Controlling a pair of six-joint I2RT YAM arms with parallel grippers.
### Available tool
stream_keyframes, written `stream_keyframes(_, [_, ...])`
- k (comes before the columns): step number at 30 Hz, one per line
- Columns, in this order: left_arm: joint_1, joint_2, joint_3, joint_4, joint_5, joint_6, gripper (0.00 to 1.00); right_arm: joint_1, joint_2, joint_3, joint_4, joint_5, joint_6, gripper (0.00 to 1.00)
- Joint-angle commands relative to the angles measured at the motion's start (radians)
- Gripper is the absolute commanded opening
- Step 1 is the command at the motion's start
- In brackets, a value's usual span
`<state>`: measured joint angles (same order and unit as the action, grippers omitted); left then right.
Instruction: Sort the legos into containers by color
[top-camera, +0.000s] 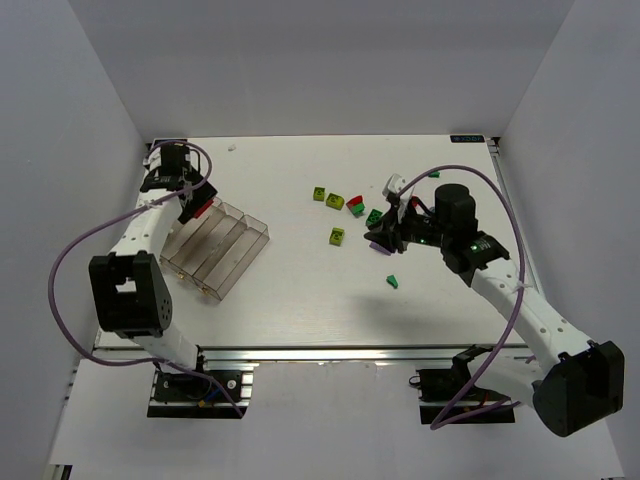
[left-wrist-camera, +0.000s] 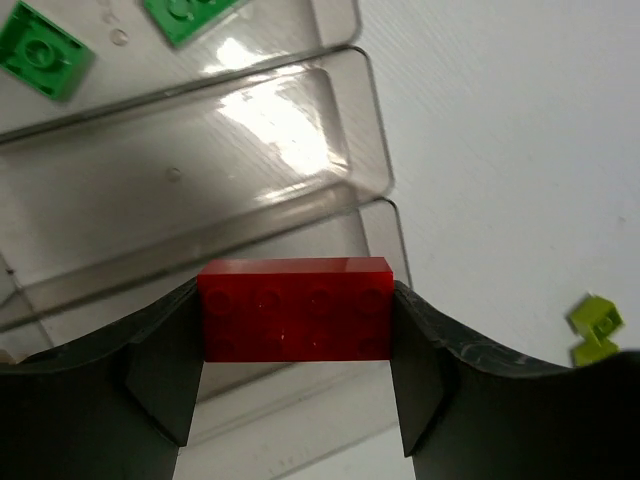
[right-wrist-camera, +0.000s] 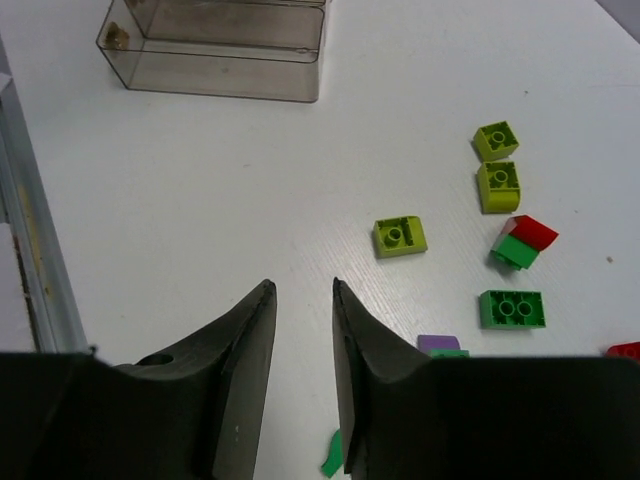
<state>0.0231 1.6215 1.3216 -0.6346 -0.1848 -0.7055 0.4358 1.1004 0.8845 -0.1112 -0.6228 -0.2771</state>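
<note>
While the left gripper (left-wrist-camera: 296, 340) hangs above the tray (left-wrist-camera: 230, 150), we see it clamped on a red brick (left-wrist-camera: 295, 290). One dark finger presses each short end, and the brick's studded face is turned toward the wrist camera. The brick is clear of the tray floor, over one of the narrow compartments. Two green bricks (left-wrist-camera: 40, 50) (left-wrist-camera: 185, 15) lie inside the tray, in a compartment beyond the one under the red brick. The tray sits askew in the left half of the table (top-camera: 300, 300), nearer the left edge than the middle. In the right half, closer to the far edge, the right gripper (right-wrist-camera: 303, 300) is low over the table. Its fingers (right-wrist-camera: 240, 340) stand slightly apart, with only a narrow strip of bare tabletop showing between the tips, so we see nothing held there. Just beyond it the loose pieces are scattered. We count three yellow-green bricks (right-wrist-camera: 495, 140) (right-wrist-camera: 499, 185) (right-wrist-camera: 400, 236), a red piece sitting on a green one (right-wrist-camera: 523, 243), a flat green brick (right-wrist-camera: 512, 309) and a purple brick (right-wrist-camera: 438, 343) partly hidden by the right finger. A small green piece (top-camera: 393, 280) lies apart from the rest, nearer the front edge of the table.
</note>
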Motion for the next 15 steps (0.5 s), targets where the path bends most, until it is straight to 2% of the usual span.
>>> stream_keyframes(1, [0.031, 0.061, 0.047, 0.003, -0.053, 0.035, 0.03, -0.019, -0.007, 0.007, 0.007, 0.023, -0.007, 0.36])
stream_keyframes(7, [0.057, 0.121, 0.07, 0.038, -0.093, 0.038, 0.09, -0.072, 0.015, 0.024, -0.005, 0.006, -0.016, 0.47])
stream_keyframes(9, [0.061, 0.146, 0.088, 0.035, -0.1, 0.04, 0.16, -0.086, 0.026, 0.034, -0.013, 0.003, -0.017, 0.49])
stream_keyframes(10, [0.063, 0.152, 0.093, 0.033, -0.104, 0.041, 0.29, -0.091, 0.03, 0.039, -0.015, 0.002, -0.017, 0.52])
stream_keyframes(12, [0.063, 0.163, 0.1, 0.032, -0.111, 0.041, 0.45, -0.098, 0.038, 0.048, -0.019, 0.003, -0.022, 0.58])
stream_keyframes(13, [0.063, 0.163, 0.1, 0.035, -0.114, 0.043, 0.68, -0.101, 0.039, 0.051, -0.024, 0.003, -0.025, 0.66])
stream_keyframes(15, [0.063, 0.158, 0.102, 0.035, -0.12, 0.044, 0.83, -0.106, 0.044, 0.057, -0.027, 0.008, -0.033, 0.75])
